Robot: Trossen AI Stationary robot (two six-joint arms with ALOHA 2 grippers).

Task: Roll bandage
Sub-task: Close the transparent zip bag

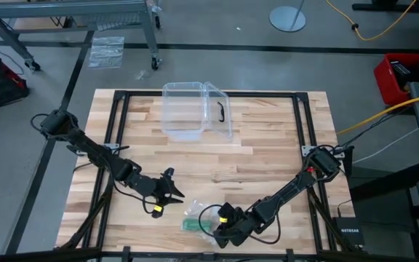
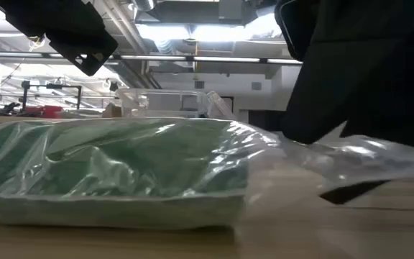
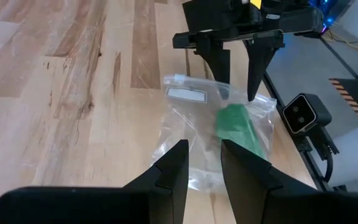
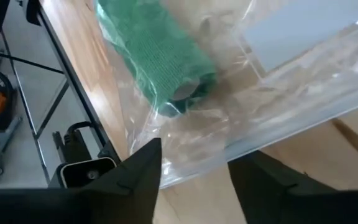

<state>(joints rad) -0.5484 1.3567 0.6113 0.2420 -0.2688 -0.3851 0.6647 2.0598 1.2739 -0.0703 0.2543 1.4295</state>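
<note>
In the high view, the wooden table (image 1: 268, 145) is seen from above with a clear plastic box (image 1: 195, 110) near the middle of its far edge, a black handle (image 1: 221, 111) showing on it. The green bandage (image 1: 193, 224) is found close to the near edge, about midway along it, lying inside a crinkly clear plastic wrapper (image 1: 202, 215). The left gripper (image 1: 172, 195) is held above the table a little to the left of the wrapper, apart from it. The right gripper (image 1: 222, 231) is placed right at the wrapper's right side, by the near edge. In the low view, the bandage (image 2: 113, 169) is shown large and flat inside the wrapper (image 2: 300, 162), resting on the table, with the right arm (image 2: 365, 65) dark above and behind the wrapper's loose end. In the left wrist view, the left gripper (image 3: 204, 163) is seen with its fingers (image 3: 174, 168) parted by a narrow gap and nothing held between them; beyond it the wrapper (image 3: 194, 124) and bandage (image 3: 236, 127) are seen, with the right gripper (image 3: 235, 74) standing over them, fingers spread. In the right wrist view, the right gripper (image 4: 194, 165) is seen spread over the wrapper's (image 4: 278, 93) edge, nothing being pinched, and the bandage (image 4: 157, 59) is seen as a rolled cylinder inside.
</note>
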